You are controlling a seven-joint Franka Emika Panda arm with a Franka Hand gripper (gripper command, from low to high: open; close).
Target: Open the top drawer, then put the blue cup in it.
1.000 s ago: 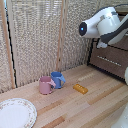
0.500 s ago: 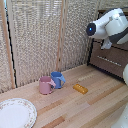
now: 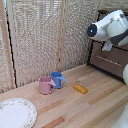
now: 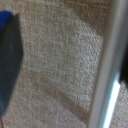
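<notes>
The end effector (image 3: 106, 46), mostly open but closing, should descend squarely onto the thin silver bar handle (image 3: 107, 60) of the dark-brown wooden top drawer (image 3: 112, 56) just below it, then pull straight.

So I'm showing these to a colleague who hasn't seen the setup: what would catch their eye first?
Probably the white robot arm high at the exterior view's right, in front of the dark brown drawers. Next, the blue cup and pink mug side by side on the wooden table, with a small orange block nearby and a patterned plate at the near left corner.
</notes>
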